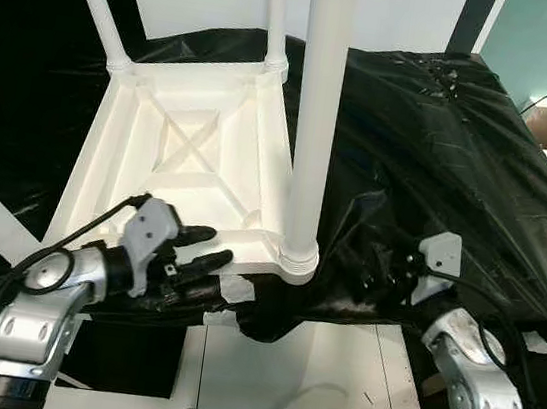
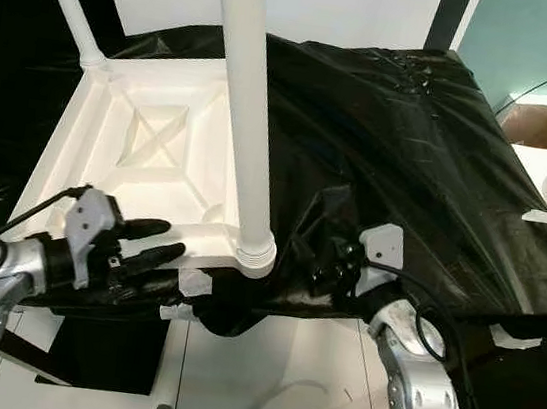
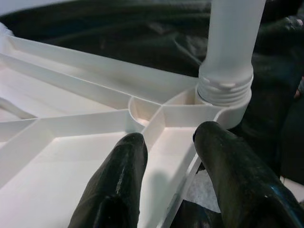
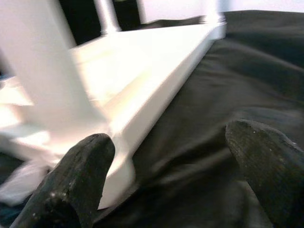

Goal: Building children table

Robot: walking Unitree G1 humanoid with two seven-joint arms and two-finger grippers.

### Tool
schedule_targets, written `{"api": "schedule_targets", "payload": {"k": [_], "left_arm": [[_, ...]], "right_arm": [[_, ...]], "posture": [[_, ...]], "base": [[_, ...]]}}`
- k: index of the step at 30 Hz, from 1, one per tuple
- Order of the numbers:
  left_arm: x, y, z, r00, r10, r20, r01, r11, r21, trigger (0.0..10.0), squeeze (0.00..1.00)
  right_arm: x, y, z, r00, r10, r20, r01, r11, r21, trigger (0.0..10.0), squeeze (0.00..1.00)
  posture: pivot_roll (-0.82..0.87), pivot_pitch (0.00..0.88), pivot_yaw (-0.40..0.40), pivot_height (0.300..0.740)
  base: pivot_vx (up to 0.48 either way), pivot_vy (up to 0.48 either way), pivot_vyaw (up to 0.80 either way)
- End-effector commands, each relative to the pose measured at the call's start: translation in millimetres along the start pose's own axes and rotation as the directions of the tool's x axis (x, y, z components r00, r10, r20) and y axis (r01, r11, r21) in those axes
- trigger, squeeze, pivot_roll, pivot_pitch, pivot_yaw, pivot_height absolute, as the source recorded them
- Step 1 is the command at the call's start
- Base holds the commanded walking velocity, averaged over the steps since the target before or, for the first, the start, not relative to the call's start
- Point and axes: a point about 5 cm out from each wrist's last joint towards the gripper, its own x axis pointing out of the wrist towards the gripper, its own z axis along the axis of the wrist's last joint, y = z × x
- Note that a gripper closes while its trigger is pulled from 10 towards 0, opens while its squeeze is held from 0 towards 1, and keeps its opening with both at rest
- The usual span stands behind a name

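Surface: a work surface is draped in crumpled black plastic sheeting [image 1: 462, 149], with white floor [image 1: 331, 384] seen below its near edge.
Table: a white plastic children's table top [image 1: 183, 167] is laid upside down on the sheeting (ribbed underside up), left of centre.
Legs: white legs are stood in its corner sockets; the near-right leg [image 1: 315, 119] is seated upright.
Left gripper [image 1: 202, 251]: fingers are parted, straddling the near rim rib beside that leg's socket; nothing is clamped.
Right gripper [image 4: 175, 166]: fingers are spread wide over the sheeting, just beside the table's right edge, holding nothing.
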Motion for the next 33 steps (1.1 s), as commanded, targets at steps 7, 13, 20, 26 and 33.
{"api": "schedule_targets", "payload": {"k": [7, 13, 20, 26, 33], "left_arm": [[-11.6, 4.8, 1, 0.956, 0.292, 0.012, -0.291, 0.955, -0.049, 10.0, 0.0], [-6.5, -2.9, 6, 0.967, 0.253, 0.025, -0.251, 0.966, -0.054, 10.0, 0.0], [-0.6, -10.5, 4, 0.975, 0.22, 0.011, -0.219, 0.974, -0.06, 10.0, 0.0], [8.8, -22.3, -1, 0.978, 0.207, 0.006, -0.207, 0.977, -0.054, 10.0, 0.0], [11.5, -23.1, -2, 0.974, 0.227, -0.007, -0.227, 0.973, -0.044, 10.0, 0.0]], "right_arm": [[6.1, 10.4, 11, 0.966, 0.255, -0.035, -0.255, 0.967, -0.002, 10.0, 0.0], [25.0, 10.6, 16, 0.941, 0.336, -0.032, -0.336, 0.942, -0.017, 10.0, 0.0], [48.8, 15.1, 13, 0.919, 0.392, -0.037, -0.392, 0.92, -0.02, 10.0, 0.0], [73.4, 25.3, 10, 0.898, 0.439, -0.028, -0.44, 0.898, -0.03, 10.0, 0.0], [89.7, 22.7, 10, 0.899, 0.437, -0.034, -0.438, 0.897, -0.053, 0.0, 0.0]], "posture": [[0.07, 0.084, 0.032, 0.74], [0.08, 0.085, 0.017, 0.74], [0.11, 0.078, 0.005, 0.74], [0.12, 0.072, -0.002, 0.74], [0.13, 0.066, -0.012, 0.74]], "base": [[0.0, 0.0, 0.0], [0.0, 0.0, 0.0], [0.0, 0.0, 0.0], [0.0, 0.0, 0.0], [0.0, 0.0, 0.0]]}}
